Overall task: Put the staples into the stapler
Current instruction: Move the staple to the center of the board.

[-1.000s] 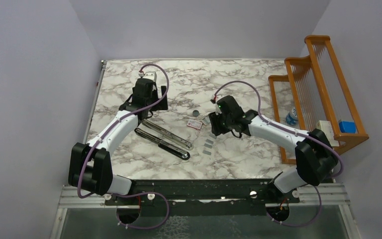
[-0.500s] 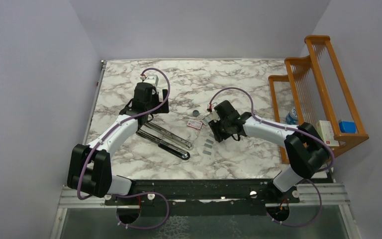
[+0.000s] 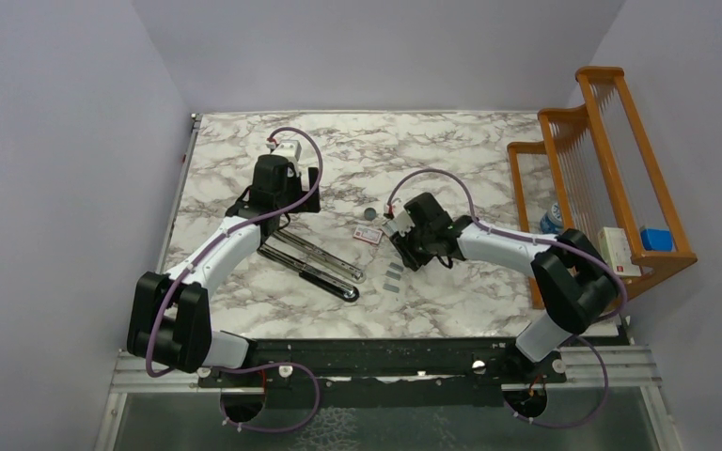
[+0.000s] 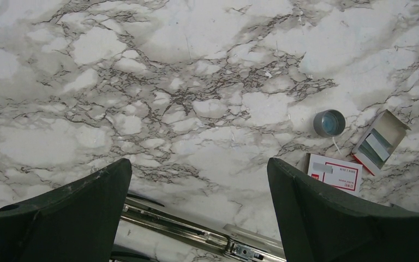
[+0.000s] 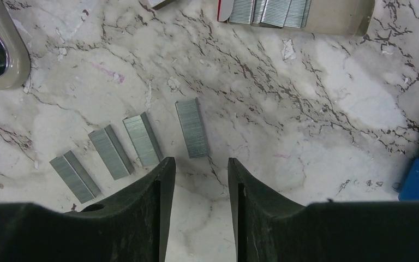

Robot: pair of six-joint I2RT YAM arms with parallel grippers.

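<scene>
Seen from above, the white-and-grey marble table [image 3: 489,141] carries a long dark stapler with shiny metal rails [image 3: 312,264]. It lies opened out flat in 2 halves, close to the left arm [image 3: 214,252]. The staples [image 3: 394,277], short silvery-grey metal strips, lie on the marble just to the right of the stapler's near end, apart from it. The right arm [image 3: 498,246] reaches over the spot just behind them. A small white-and-red cardboard box [image 3: 368,235] and a small dark round disc [image 3: 370,214] lie a little farther back. An orange wooden rack [image 3: 611,150] stands at the right edge of the table.

In the left wrist view, the left gripper [image 4: 198,164] has its 2 black fingers spread very wide. Between them are only marble and a part of the stapler's shiny rail, and it holds nothing.

In the right wrist view, the right gripper [image 5: 199,162] has its fingers about half apart, with bare marble in the gap, and it also holds nothing. 4 strips of staples lie in a slanted row just ahead of the fingertips. The rightmost strip is nearest to the gap but not inside it. More strips fill part of the pale open tray [image 5: 333,19] at the top edge.
</scene>
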